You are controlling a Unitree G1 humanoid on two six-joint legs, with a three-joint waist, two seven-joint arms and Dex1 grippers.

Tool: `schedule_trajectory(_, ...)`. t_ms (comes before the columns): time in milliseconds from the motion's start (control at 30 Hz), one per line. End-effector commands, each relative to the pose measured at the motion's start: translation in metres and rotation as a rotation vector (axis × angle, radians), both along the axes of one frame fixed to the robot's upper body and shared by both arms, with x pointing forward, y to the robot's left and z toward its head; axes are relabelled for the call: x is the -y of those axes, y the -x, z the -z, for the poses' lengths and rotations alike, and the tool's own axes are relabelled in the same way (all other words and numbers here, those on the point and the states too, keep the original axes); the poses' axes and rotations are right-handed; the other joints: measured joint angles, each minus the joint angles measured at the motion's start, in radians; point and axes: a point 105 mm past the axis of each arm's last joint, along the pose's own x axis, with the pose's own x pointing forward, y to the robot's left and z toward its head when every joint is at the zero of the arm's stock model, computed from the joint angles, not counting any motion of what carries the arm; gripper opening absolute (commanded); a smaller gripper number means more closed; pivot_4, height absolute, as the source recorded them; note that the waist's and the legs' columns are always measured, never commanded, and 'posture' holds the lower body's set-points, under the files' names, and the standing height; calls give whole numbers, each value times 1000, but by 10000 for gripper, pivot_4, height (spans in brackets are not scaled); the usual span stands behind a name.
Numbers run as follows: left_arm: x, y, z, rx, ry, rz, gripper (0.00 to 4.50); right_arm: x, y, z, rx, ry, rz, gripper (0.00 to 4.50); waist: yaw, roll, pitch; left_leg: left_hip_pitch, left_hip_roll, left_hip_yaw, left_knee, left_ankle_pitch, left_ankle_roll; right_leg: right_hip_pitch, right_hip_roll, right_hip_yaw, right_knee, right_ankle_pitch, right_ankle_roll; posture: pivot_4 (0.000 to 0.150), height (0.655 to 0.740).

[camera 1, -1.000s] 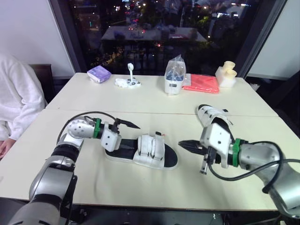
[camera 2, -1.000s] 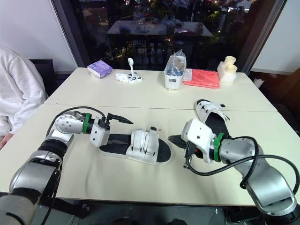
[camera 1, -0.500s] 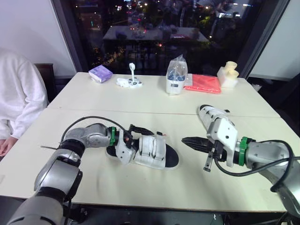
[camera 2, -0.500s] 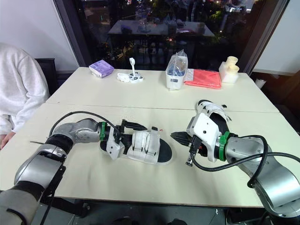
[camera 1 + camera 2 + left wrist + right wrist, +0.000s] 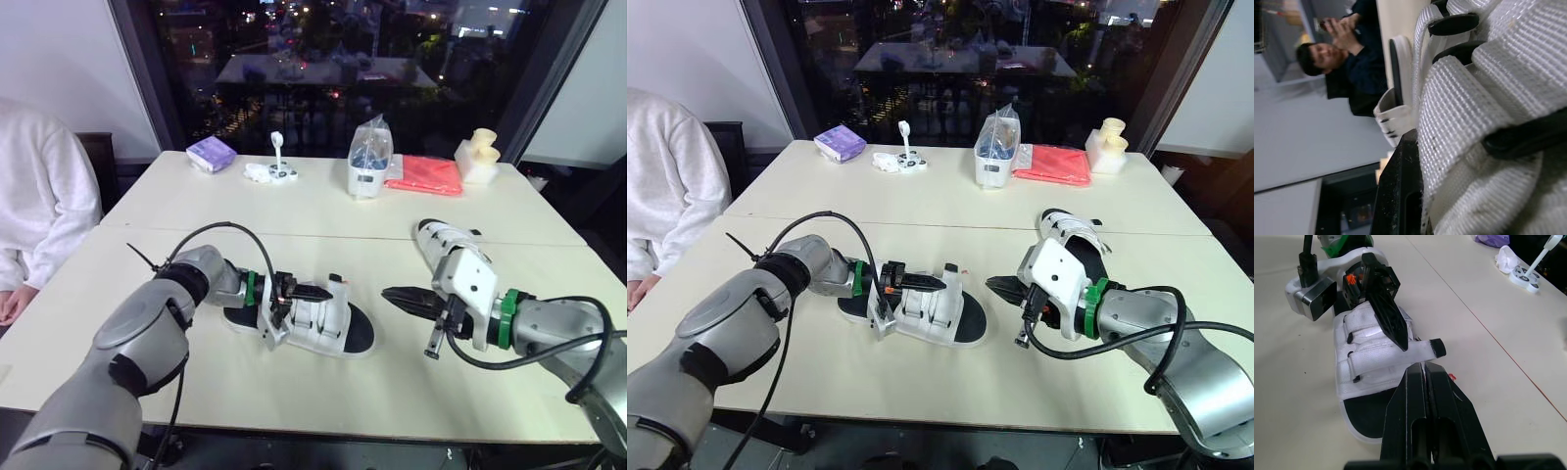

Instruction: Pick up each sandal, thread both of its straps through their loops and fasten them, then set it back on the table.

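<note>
Two sandals on a table [image 5: 294,211]. The centre sandal [image 5: 321,321] has the left gripper [image 5: 323,292] across its straps [image 5: 1364,355], grip impossible to tell. The right gripper [image 5: 1423,366], pinched closed and empty, sits just beside it. The second sandal [image 5: 441,240] lies behind that arm, a clear bag [image 5: 367,157] beyond.

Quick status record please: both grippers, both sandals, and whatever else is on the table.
left gripper: over the straps of the near sandal
near sandal: lying flat on the table
strap end: black-tipped, sticking out toward the far side of the table
right gripper: shut, empty, pointing at the near sandal, apart from it
second sandal: on the table behind the right gripper, untouched
far side: purple packet, clear bag, red cloth
person: white sleeve at the robot's left
</note>
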Motion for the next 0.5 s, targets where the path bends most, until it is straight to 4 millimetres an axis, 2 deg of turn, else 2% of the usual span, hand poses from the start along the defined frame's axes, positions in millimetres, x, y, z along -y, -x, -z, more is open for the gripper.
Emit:
schedule_trajectory(33,-4,-21,-15,-22,91,-174,279,-3,2,-5,41,3,-12,0,-1,0,0,0,0,0,0,0,0,0,0,0,0,0,0,1500,7400)
schedule_trajectory(333,-28,-83,-49,-310,446,-718,279,-6,0,-1,40,5,-16,0,-5,0,0,0,0,0,1,0,0,-1,0,-1,1,0,0,1500,7400)
schedule_trajectory(467,-43,-110,-56,-462,613,-976,279,-6,-2,0,48,15,-19,0,-3,0,0,-1,0,0,2,0,0,0,0,-3,1,0,0,1500,7400)
schedule_trajectory(500,-44,-114,-59,-450,634,-1014,279,-6,-3,0,49,17,-19,0,-3,0,0,-1,-1,0,2,0,0,0,-1,-4,1,0,0,1500,7400)
